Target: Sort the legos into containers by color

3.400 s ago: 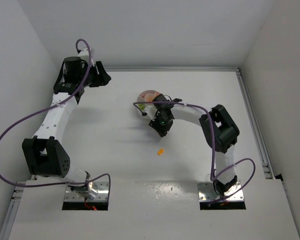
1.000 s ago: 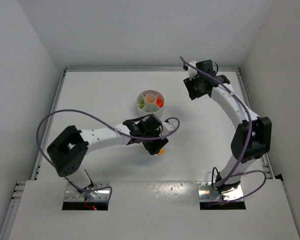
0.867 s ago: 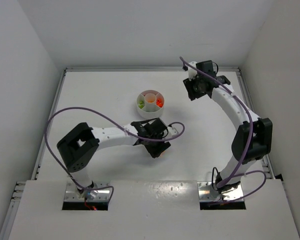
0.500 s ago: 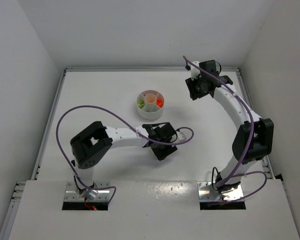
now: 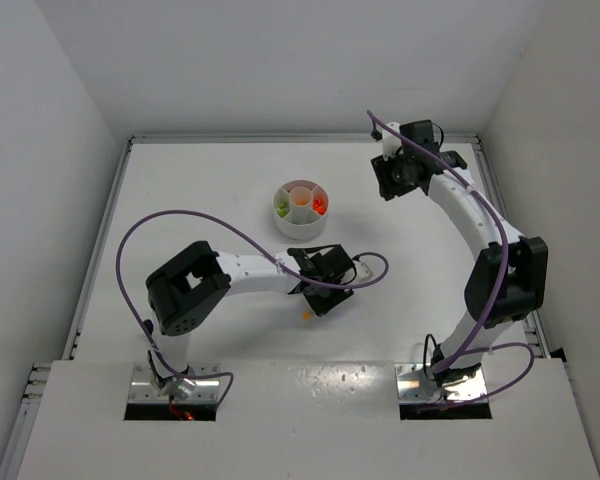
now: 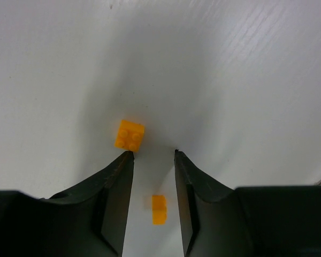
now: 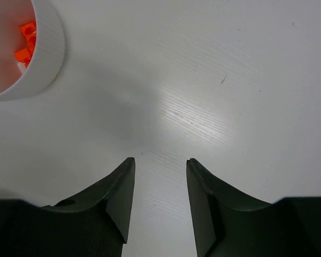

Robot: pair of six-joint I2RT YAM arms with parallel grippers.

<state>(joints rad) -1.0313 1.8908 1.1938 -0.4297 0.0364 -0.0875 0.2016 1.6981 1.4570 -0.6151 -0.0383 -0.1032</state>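
The round white dish (image 5: 300, 222) stands mid-table, with green legos (image 5: 282, 208) in its left section, orange in the central cup and red legos (image 5: 319, 206) on the right. An orange lego (image 5: 307, 317) lies on the table just near of my left gripper (image 5: 325, 290). In the left wrist view the left gripper (image 6: 153, 152) is open and low over the table. An orange brick (image 6: 130, 134) lies just past its left fingertip. A smaller orange piece (image 6: 159, 209) shows between the fingers. My right gripper (image 5: 398, 178) is open and empty at the far right.
The right wrist view shows the dish rim (image 7: 49, 59) at its upper left, with red legos (image 7: 25, 40) inside, and bare table under the open right gripper (image 7: 159, 160). The left arm's purple cable (image 5: 370, 262) loops right of the left gripper.
Early on the right arm left the dish for the far right and the left arm reached in. In the last second the left gripper slid right and nearer; the orange lego now lies slightly nearer-left.
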